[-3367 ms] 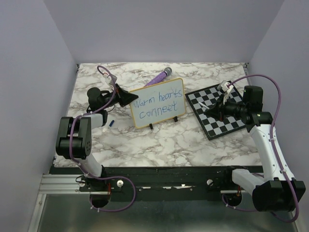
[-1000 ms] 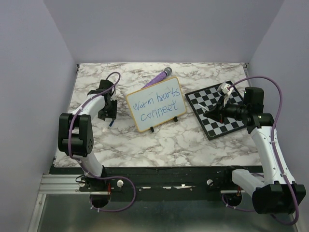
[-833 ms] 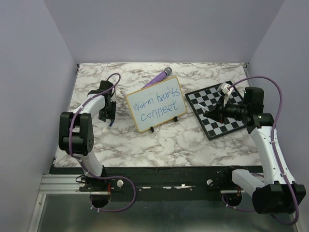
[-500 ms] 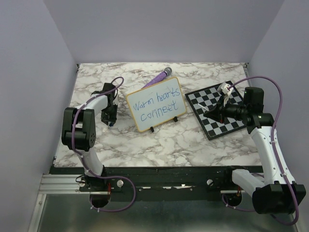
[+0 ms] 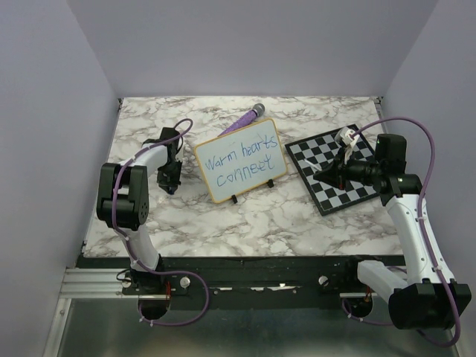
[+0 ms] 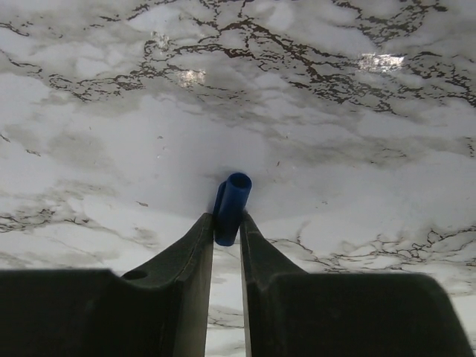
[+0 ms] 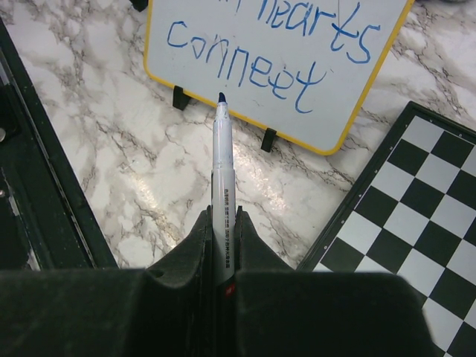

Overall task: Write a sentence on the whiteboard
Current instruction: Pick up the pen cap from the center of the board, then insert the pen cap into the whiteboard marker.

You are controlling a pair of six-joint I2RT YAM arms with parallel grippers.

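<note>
Biggest change from a few seconds back is the left arm. It was up against the left edge of the small yellow-framed whiteboard [image 5: 238, 141], and it has since swung down to the white marble-pattern tabletop [image 5: 260, 216] just left of the board. The left gripper [image 6: 227, 223] was wider a second ago. In the left wrist view its black fingers are now pinched in on a short blue plastic marker cap [image 6: 232, 201], which lies on the marble with its open end pointing toward the camera. The board looks turned slightly compared with that older shot. The right arm has barely budged.

The right gripper [image 7: 223, 216] is clamped tight on a white-barrelled marker with a blue tip [image 7: 222, 156]. It is held over the black-and-white checkered chessboard [image 5: 349, 195], tip aimed at the whiteboard's lower edge but not touching it. There is small print along the barrel, too tiny to read.

The whiteboard stands on its two little black feet mid-table, between the two arms. The blue handwritten sentence [image 5: 238, 165] sits on it in two lines: "Warm hearts" on top, "connect" below, though the second c looks more like an e. A purple wand-shaped thing with a grey head [image 5: 245, 119] lies behind the board.
</note>
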